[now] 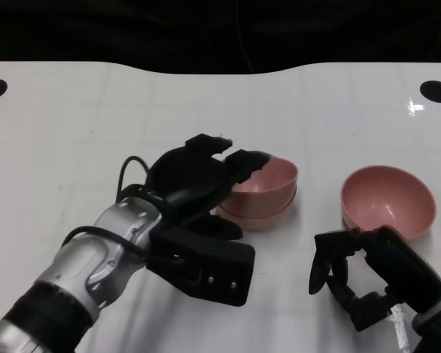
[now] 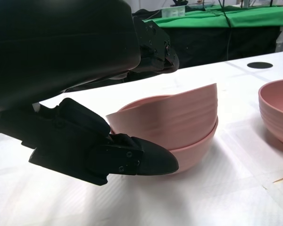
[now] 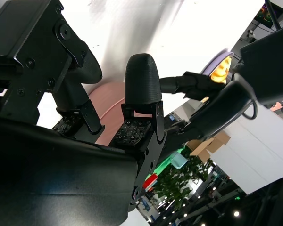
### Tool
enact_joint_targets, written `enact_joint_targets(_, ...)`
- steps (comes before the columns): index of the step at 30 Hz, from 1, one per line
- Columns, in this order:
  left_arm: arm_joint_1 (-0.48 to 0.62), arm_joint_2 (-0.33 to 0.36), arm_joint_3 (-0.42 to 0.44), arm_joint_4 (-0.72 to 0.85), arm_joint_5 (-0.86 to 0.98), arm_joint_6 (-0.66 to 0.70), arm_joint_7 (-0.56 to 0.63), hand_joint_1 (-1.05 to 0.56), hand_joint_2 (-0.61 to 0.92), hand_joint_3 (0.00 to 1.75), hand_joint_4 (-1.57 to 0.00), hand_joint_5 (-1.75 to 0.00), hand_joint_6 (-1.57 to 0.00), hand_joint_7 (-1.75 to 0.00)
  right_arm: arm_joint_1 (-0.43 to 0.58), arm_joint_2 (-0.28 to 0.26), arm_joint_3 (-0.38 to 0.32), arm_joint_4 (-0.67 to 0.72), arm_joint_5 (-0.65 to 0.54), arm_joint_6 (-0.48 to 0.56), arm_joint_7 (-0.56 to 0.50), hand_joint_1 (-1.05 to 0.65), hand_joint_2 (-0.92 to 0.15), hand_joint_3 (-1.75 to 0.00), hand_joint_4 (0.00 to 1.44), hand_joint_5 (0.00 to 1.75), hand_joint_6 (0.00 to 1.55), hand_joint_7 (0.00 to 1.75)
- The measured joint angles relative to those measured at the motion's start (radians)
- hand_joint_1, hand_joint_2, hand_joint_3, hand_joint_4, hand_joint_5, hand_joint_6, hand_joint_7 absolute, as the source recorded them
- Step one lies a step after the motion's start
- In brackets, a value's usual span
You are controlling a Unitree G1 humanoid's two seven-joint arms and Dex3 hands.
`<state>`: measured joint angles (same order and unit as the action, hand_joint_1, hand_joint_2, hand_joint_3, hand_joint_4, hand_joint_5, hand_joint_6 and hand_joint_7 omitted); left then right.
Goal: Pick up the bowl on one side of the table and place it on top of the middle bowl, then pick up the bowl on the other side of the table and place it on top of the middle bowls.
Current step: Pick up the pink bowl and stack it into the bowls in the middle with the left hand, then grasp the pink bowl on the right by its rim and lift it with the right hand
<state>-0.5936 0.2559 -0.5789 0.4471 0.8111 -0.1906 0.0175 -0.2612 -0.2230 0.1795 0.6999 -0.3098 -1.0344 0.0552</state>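
At the table's middle, the left hand (image 1: pixel 198 176) has its fingers around the near rim of the upper pink bowl (image 1: pixel 268 179), which sits tilted in the middle bowl (image 1: pixel 261 213); whether it truly grips cannot be told. The coming move probably turns on the third pink bowl (image 1: pixel 388 201). It stands alone on the white table (image 1: pixel 73 125), just ahead of the right hand (image 1: pixel 353 268), whose fingers are nearly closed and hold nothing. That hand is far nearer than the left, with the stack off to its left.
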Motion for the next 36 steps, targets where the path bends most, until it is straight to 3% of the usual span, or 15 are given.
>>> enact_joint_targets(5,0.111,0.064,0.083,-0.128,-0.041,-0.036,0.021,-0.70,0.92,0.34,0.00,-0.37,-0.14,-0.09,0.002,0.000,-0.001,0.000,0.000,-0.004,-0.001,0.16,-0.12,-1.62,0.90,1.75,0.90,1.25)
enact_joint_targets(10,0.159,0.083,0.113,-0.160,-0.054,-0.054,0.026,-0.70,0.92,0.34,0.00,-0.39,-0.14,-0.09,0.002,-0.001,-0.001,0.000,0.000,-0.004,-0.001,0.16,-0.11,-1.62,0.90,1.75,0.90,1.25)
enact_joint_targets(13,0.269,0.095,0.181,-0.232,-0.113,-0.148,0.115,-0.56,0.92,0.32,-0.02,-0.62,-0.19,-0.10,0.006,0.000,-0.002,-0.011,-0.002,-0.003,-0.003,0.19,-0.11,-1.62,0.90,1.75,0.91,1.26)
enact_joint_targets(17,0.408,0.114,0.246,-0.253,-0.154,-0.269,0.222,-0.53,0.92,0.33,-0.10,-0.74,-0.28,-0.13,0.014,-0.001,-0.006,-0.019,-0.005,0.000,-0.005,0.19,-0.11,-1.62,0.90,1.74,0.91,1.26)
enact_joint_targets(20,0.474,0.119,0.292,-0.255,-0.190,-0.320,0.258,-0.49,0.92,0.35,-0.22,-0.81,-0.42,-0.19,0.014,0.001,-0.005,-0.027,-0.008,0.005,-0.005,0.19,-0.11,-1.63,0.90,1.74,0.91,1.26)
enact_joint_targets(25,0.581,0.096,0.345,-0.272,-0.284,-0.405,0.271,-0.31,0.92,0.26,-0.63,-0.87,-0.78,-0.25,0.023,0.001,-0.005,-0.052,-0.011,0.017,-0.005,0.17,-0.12,-1.64,0.89,1.75,0.90,1.26)
enact_joint_targets(27,0.622,0.079,0.361,-0.272,-0.333,-0.445,0.271,-0.25,0.92,0.24,-0.72,-0.91,-0.87,-0.27,0.025,0.001,-0.005,-0.058,-0.011,0.024,-0.005,0.17,-0.12,-1.65,0.89,1.75,0.90,1.26)
enact_joint_targets(29,0.656,0.057,0.380,-0.271,-0.362,-0.489,0.278,-0.21,0.91,0.23,-0.74,-1.06,-0.92,-0.31,0.026,0.001,-0.005,-0.061,-0.010,0.029,-0.004,0.16,-0.12,-1.65,0.89,1.75,0.90,1.27)
enact_joint_targets(32,0.693,0.028,0.404,-0.267,-0.393,-0.535,0.284,-0.15,0.76,0.52,-0.77,-1.19,-0.90,-0.50,0.025,0.001,-0.005,-0.061,-0.008,0.030,-0.003,0.16,-0.12,-1.65,0.90,1.75,0.90,1.27)
enact_joint_targets(34,0.711,0.013,0.413,-0.264,-0.460,-0.553,0.262,-0.05,0.60,0.92,-0.78,-1.31,-0.86,-0.79,0.025,0.001,-0.005,-0.061,-0.005,0.030,-0.002,0.16,-0.11,-1.64,0.90,1.75,0.90,1.27)
enact_joint_targets(36,0.725,0.000,0.421,-0.261,-0.523,-0.565,0.234,-0.03,0.51,1.14,-0.81,-1.45,-0.85,-0.98,0.025,0.000,-0.006,-0.060,-0.004,0.030,-0.001,0.17,-0.11,-1.64,0.90,1.75,0.90,1.27)
